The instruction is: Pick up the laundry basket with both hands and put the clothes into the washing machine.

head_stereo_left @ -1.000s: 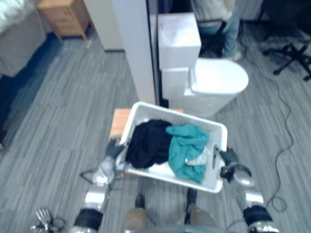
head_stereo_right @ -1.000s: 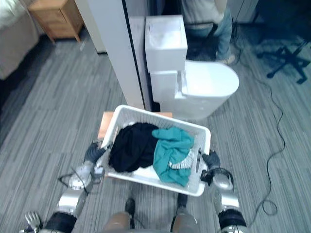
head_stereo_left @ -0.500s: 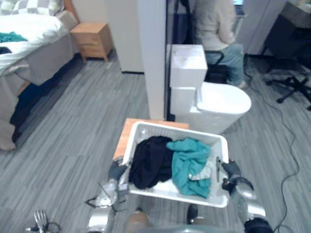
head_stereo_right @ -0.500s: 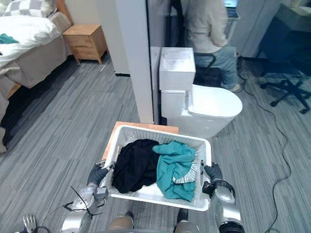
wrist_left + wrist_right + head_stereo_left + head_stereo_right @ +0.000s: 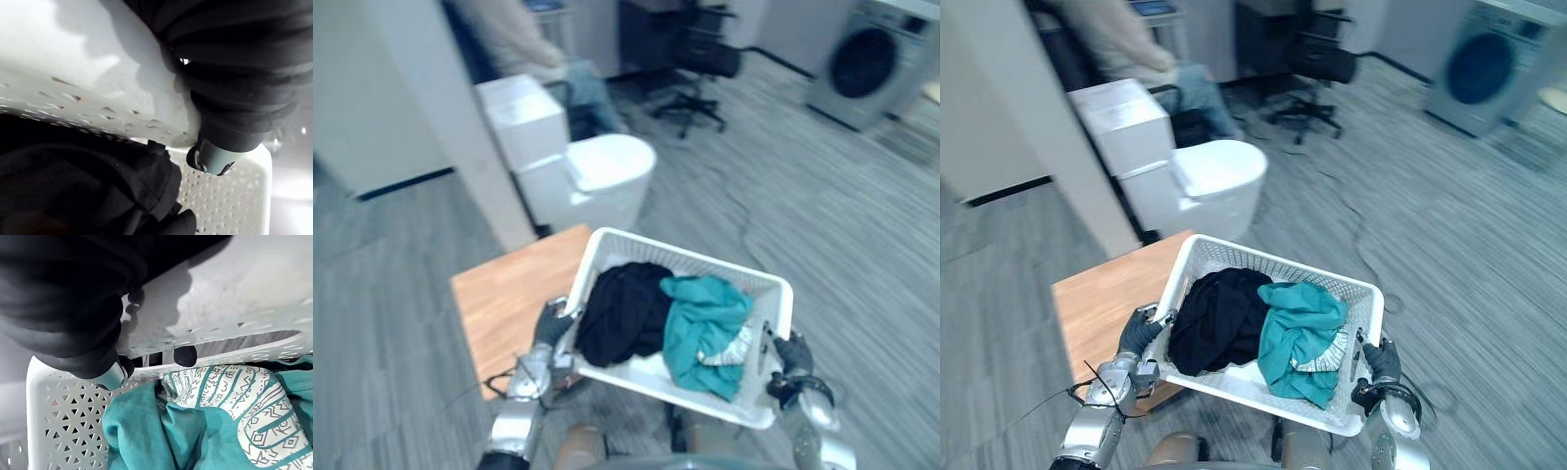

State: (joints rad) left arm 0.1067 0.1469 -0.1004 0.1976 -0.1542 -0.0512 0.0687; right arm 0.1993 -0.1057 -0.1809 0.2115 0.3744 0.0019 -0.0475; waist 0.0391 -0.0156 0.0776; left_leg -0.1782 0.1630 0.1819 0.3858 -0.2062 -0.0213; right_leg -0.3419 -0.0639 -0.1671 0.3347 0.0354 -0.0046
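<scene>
A room with a grey striped floor (image 5: 862,225) holds a white toilet (image 5: 607,166) beside a pale wall, with a person (image 5: 509,34) seated behind it and a black office chair (image 5: 700,69) further back. The washing machine (image 5: 862,59) stands at the far right, well apart from the robot. Close in front of the robot, the white laundry basket (image 5: 695,259) is held between both hands, over the near corner of a low wooden table (image 5: 509,294). The left hand (image 5: 551,323) grips the basket's left end; its wrist view shows a finger hooked over the rim. The right hand (image 5: 793,354) grips the right end, its dark fingertips (image 5: 185,355) curled through the handle slot and its thumb clamped against the inside of the wall. Inside the basket a black garment (image 5: 622,313) lies on the left and a teal garment (image 5: 705,328) on the right, touching each other. A patterned white and teal cloth (image 5: 234,396) is tucked against the teal one near the right hand.
</scene>
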